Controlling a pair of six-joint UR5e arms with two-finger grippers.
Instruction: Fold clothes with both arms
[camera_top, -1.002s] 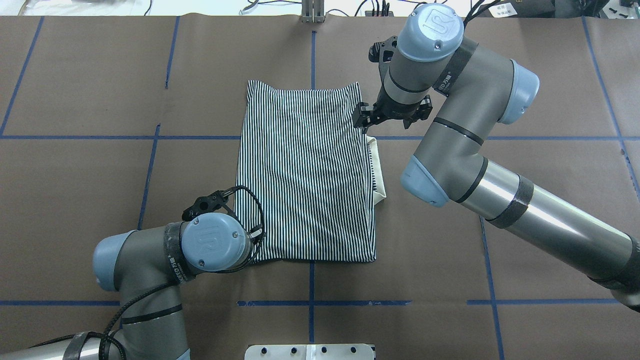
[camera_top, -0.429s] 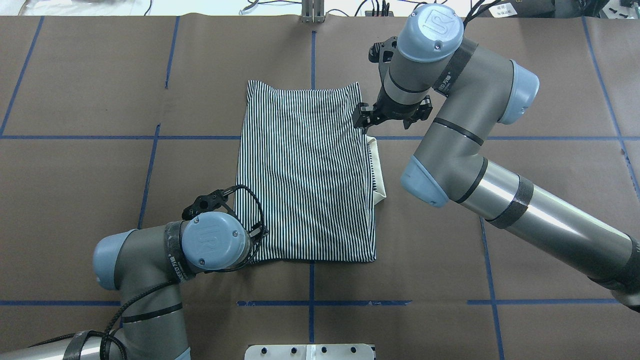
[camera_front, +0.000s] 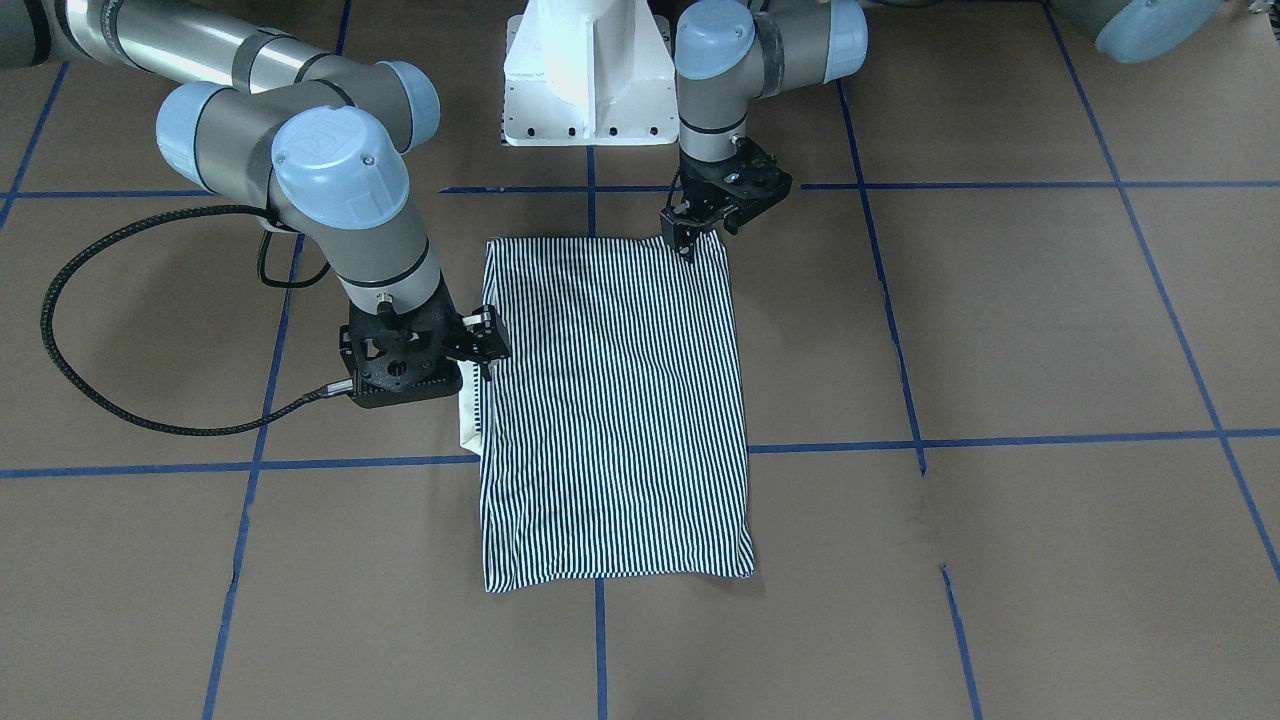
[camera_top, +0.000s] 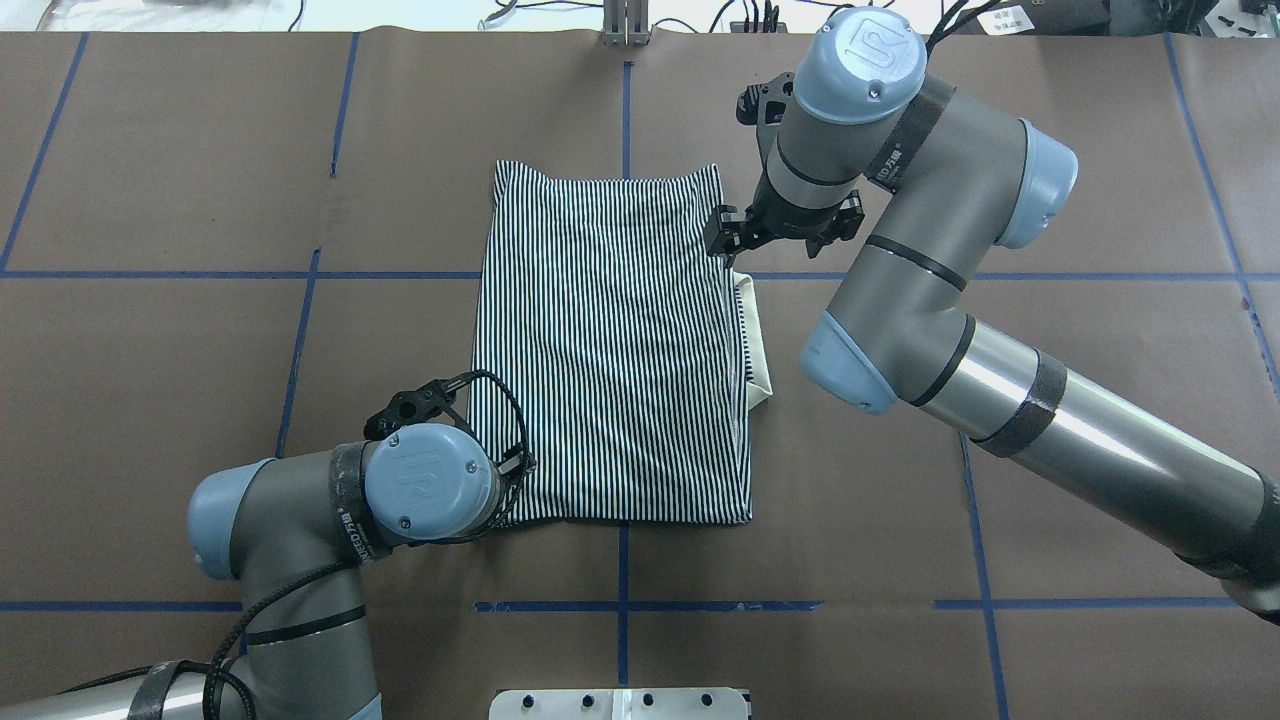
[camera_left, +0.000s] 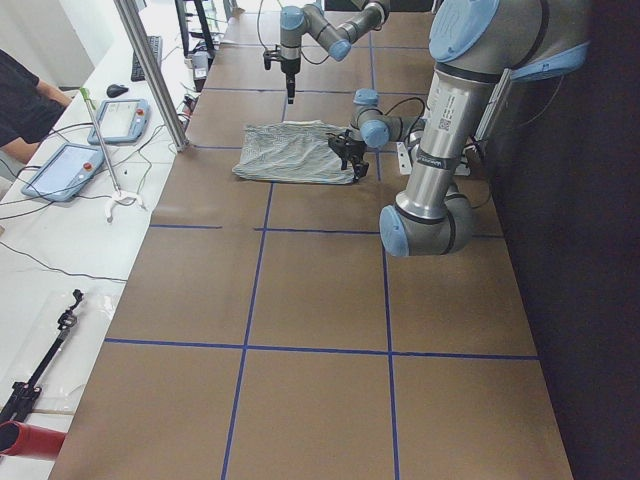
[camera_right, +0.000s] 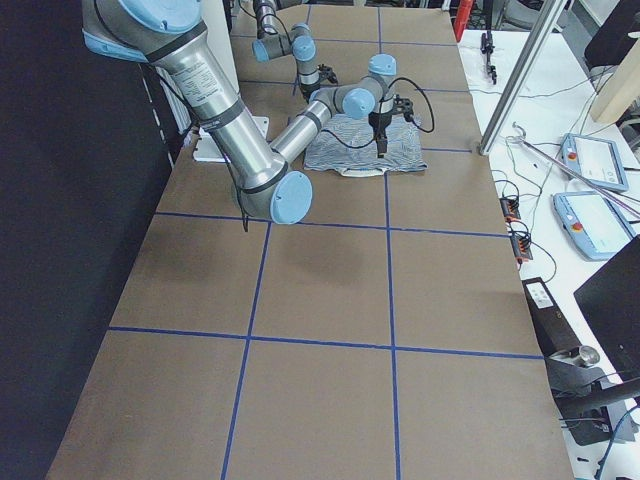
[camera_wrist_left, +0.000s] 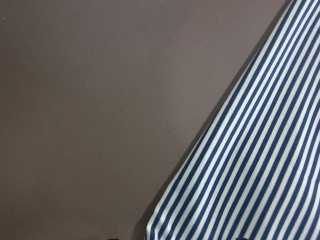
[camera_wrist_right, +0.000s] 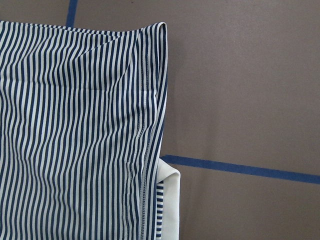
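Observation:
The striped polo shirt (camera_top: 610, 350) lies folded into a flat rectangle at the table's middle, also seen in the front view (camera_front: 610, 400). Its cream collar (camera_top: 758, 340) sticks out at the right edge. My left gripper (camera_front: 685, 240) is low at the shirt's near left corner, hidden under its wrist in the overhead view. Its fingers look wide apart, and the left wrist view shows that corner (camera_wrist_left: 260, 165) lying flat. My right gripper (camera_top: 722, 240) hangs over the shirt's right edge just beyond the collar and looks open. The right wrist view shows the edge (camera_wrist_right: 75, 140) and collar (camera_wrist_right: 170, 210) untouched.
The brown table cover is marked with blue tape lines (camera_top: 400, 274). The white pedestal base (camera_front: 585, 90) stands at the robot's edge. A post (camera_left: 150, 70), tablets (camera_left: 65, 165) and cables lie on the white bench beyond the far edge.
Almost nothing: the left wrist has shifted very slightly. The shirt and the right arm have not moved.

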